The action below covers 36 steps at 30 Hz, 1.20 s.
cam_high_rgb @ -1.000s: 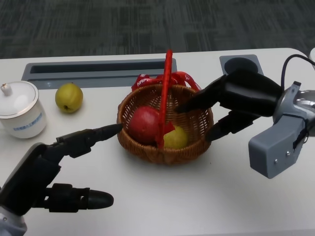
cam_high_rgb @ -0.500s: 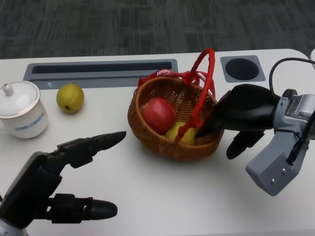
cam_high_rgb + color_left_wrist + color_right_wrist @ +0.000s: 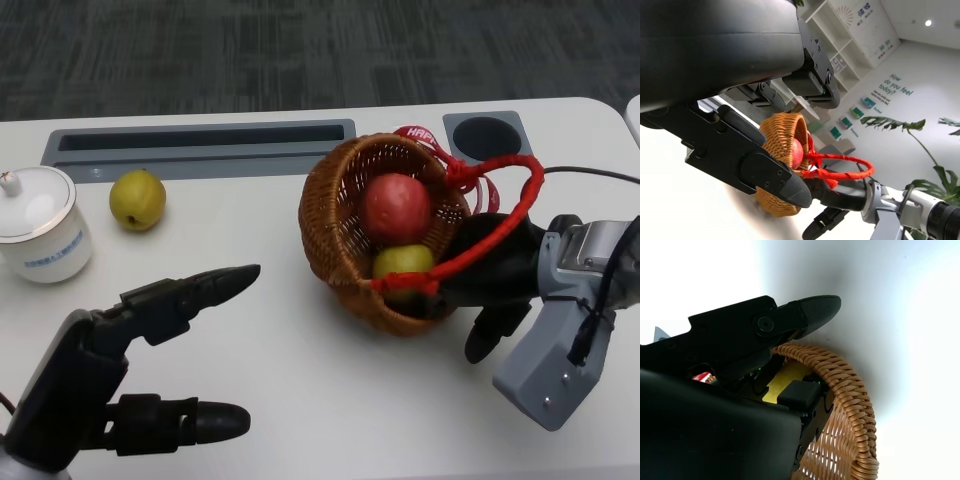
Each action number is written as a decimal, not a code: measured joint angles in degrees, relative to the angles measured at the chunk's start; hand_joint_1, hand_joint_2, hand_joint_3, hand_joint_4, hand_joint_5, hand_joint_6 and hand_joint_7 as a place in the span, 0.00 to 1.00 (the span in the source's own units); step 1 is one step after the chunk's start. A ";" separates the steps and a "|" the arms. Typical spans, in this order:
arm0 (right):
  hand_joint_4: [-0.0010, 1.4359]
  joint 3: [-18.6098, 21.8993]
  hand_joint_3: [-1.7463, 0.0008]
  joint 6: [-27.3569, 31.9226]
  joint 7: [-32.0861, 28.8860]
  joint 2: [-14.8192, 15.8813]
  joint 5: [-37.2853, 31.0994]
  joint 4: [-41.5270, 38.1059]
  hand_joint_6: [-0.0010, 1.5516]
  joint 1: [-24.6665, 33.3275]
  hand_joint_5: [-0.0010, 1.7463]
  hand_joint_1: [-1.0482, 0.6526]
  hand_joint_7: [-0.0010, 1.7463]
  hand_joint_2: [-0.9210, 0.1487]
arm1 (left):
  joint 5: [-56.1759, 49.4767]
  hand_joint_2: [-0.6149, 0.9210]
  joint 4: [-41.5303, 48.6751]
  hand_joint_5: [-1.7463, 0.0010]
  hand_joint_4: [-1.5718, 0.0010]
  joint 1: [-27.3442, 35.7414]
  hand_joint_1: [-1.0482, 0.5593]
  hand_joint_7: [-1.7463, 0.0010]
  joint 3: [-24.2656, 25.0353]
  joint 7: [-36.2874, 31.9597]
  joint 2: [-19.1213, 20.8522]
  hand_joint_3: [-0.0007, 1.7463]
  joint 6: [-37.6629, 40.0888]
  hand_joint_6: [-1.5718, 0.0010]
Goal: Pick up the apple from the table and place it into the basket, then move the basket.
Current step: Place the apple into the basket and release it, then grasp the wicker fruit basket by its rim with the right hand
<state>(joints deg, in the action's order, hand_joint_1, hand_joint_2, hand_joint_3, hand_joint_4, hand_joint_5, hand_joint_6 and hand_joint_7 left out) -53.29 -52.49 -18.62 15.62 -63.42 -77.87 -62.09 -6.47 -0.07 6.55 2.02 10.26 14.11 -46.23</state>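
A wicker basket with a red cord handle is tipped on its side, mouth facing right. A red apple and a green-yellow fruit lie inside it. My right hand is open at the basket's right rim, fingers hooked over the weave in the right wrist view. My left hand hovers at the lower left, fingers spread, holding nothing, well apart from the basket. In the left wrist view the basket and apple show beyond my fingers.
A yellow-green fruit lies at the left of the table, beside a white lidded cup. A grey recessed slot and a round grey port run along the far edge. The table's right edge is close to my right forearm.
My right hand has drawn the basket to the right and tipped it over to the right, the handle swinging right. The left hand has barely moved.
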 measured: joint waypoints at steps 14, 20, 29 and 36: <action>0.70 0.71 0.98 -0.81 -12.54 -4.12 0.21 0.71 0.54 -4.92 0.01 0.44 0.00 0.02 | -1.11 0.86 2.69 0.98 0.54 0.43 0.31 0.99 0.61 -2.87 -2.28 0.00 -5.22 0.57; 0.69 6.48 0.91 -0.37 -8.21 -4.25 6.60 0.26 0.51 -5.78 0.01 0.45 0.00 0.00 | -0.97 0.86 5.02 0.98 0.52 -0.60 0.32 0.98 0.51 -3.06 -3.00 0.00 -7.32 0.55; 0.72 10.46 0.95 -0.12 -4.59 -4.20 10.60 0.20 0.54 -6.02 0.01 0.47 0.01 0.00 | -1.47 0.87 6.03 0.98 0.50 -1.22 0.31 0.99 1.39 -4.92 -4.42 0.00 -9.47 0.53; 0.71 11.10 0.94 0.05 -1.39 -4.18 11.08 0.16 0.54 -4.59 0.00 0.46 0.00 0.00 | -1.92 0.87 5.37 0.98 0.50 -0.29 0.31 0.99 1.60 -5.12 -4.78 0.00 -9.81 0.52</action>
<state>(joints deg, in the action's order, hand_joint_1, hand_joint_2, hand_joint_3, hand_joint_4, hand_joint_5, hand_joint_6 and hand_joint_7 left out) -42.19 -52.44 -20.01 11.43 -52.34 -77.71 -66.68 -8.39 5.30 6.25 3.63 5.14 9.33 -56.04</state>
